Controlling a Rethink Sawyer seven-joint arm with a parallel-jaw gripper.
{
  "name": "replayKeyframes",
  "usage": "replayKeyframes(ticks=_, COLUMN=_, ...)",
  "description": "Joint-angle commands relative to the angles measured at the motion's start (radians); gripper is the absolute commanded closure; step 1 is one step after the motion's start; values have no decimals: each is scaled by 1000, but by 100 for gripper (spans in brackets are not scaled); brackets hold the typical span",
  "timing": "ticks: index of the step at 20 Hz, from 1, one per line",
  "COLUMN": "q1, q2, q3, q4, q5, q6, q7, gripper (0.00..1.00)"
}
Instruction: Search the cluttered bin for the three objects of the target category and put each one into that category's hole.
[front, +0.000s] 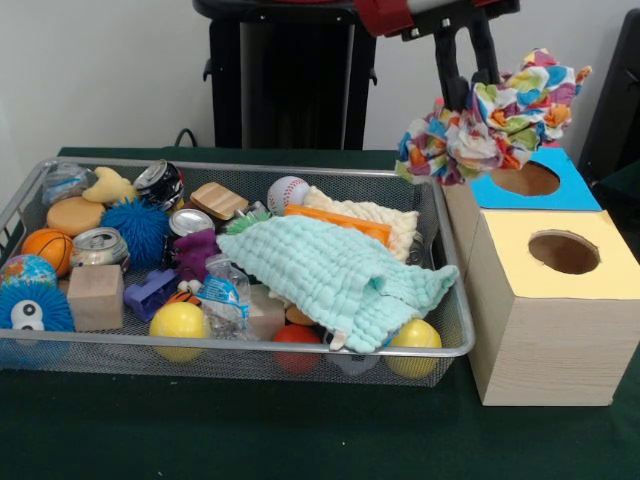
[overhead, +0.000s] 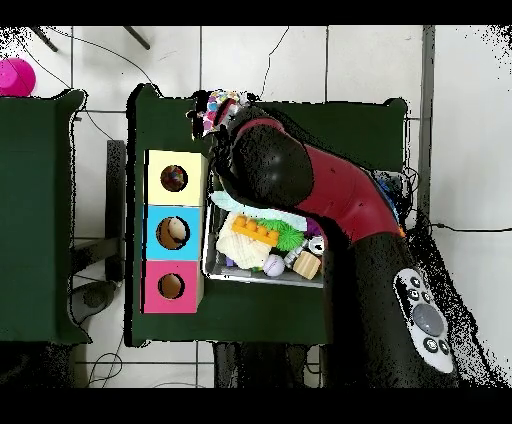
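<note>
My gripper (front: 468, 88) comes down from the top of the front view, shut on a bunched multicoloured cloth (front: 495, 120), held in the air to the right of the wire-mesh bin (front: 240, 342). In the overhead view the cloth (overhead: 219, 106) shows just past the yellow-topped box (overhead: 160, 178), and the arm hides the gripper. The yellow top's round hole (front: 563, 252) is open, lower than the cloth; it also shows in the overhead view (overhead: 174, 178). A mint cloth (front: 335, 272) and a cream cloth (front: 385, 215) lie in the bin.
A blue-topped box (front: 570, 185) stands behind the yellow one, and a red-topped box (overhead: 152, 287) is at the row's other end. The bin also holds balls, cans, a wood block (front: 96, 297), a plastic bottle and a baseball (front: 288, 192). My arm (overhead: 330, 195) covers most of the bin from above.
</note>
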Motion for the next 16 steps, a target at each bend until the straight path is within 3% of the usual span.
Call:
replayKeyframes(ticks=1, q1=-32, q2=47, q3=61, q4=143, q5=66, q6=-54, q7=200, gripper=100)
replayKeyframes(ticks=10, q1=-50, q2=52, q3=119, q4=200, q5=123, q6=-103, q7=209, gripper=100)
replayKeyframes(ticks=16, q1=-37, q2=49, q3=116, q4=221, q5=133, q6=-134, q7=219, gripper=100)
